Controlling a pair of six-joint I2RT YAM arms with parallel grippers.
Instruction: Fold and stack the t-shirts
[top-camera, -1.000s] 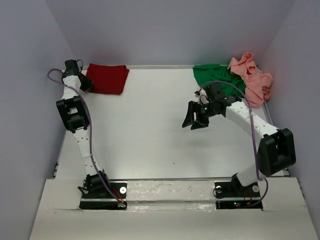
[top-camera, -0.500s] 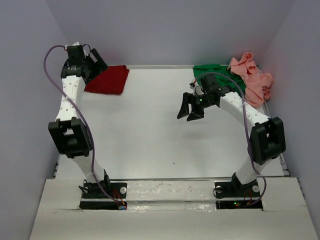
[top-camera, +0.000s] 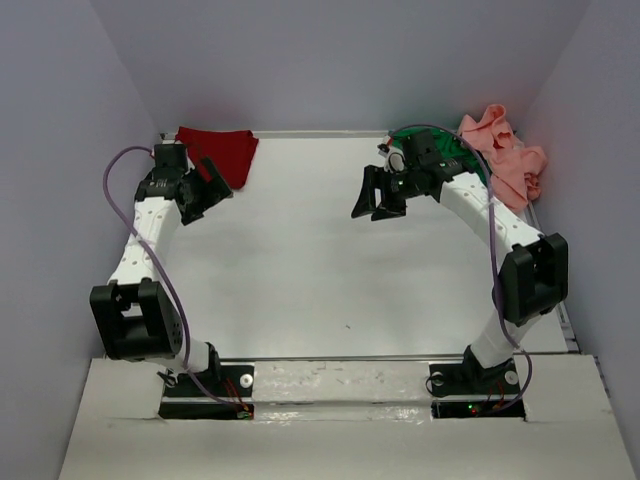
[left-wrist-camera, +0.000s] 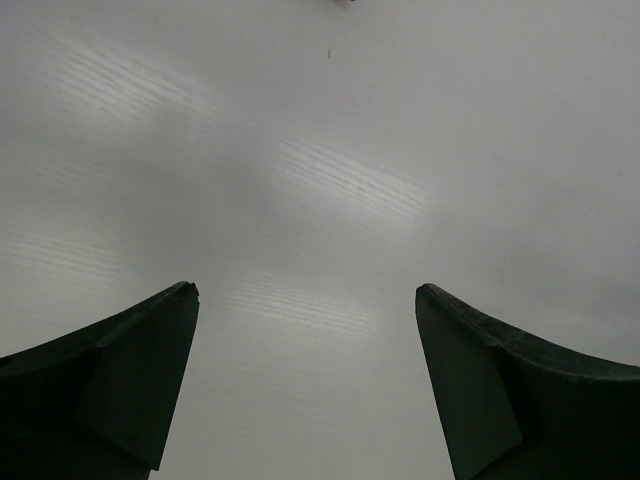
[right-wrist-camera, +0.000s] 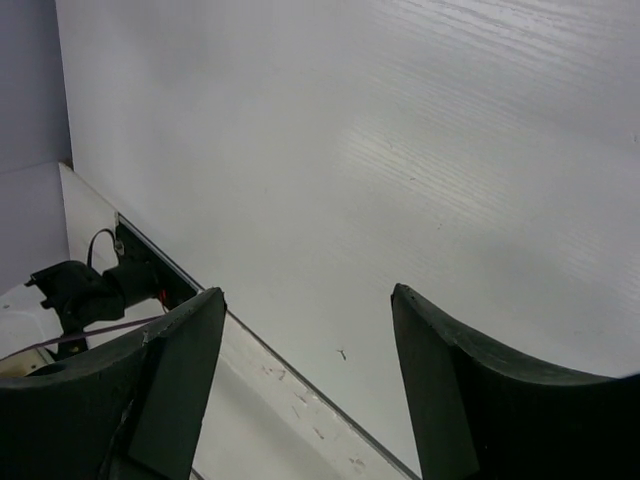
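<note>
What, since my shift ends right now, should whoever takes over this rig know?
Left gripper: open, empty, over the bare table beside the red shirt.
Right gripper: open, empty, above the table near the green shirt.
Done: red shirt lies flat at the far left corner and looks folded.
Green shirt is at the far right, partly hidden by the right arm; the pink shirt lies crumpled beside it.
Left: fold both, stack all three.

Two dark fingers (left-wrist-camera: 110, 385) of the left gripper (left-wrist-camera: 306, 370) stand wide apart, holding nothing. Beyond them lies the bare white table (left-wrist-camera: 330, 180), lightly streaked with glare.
</note>
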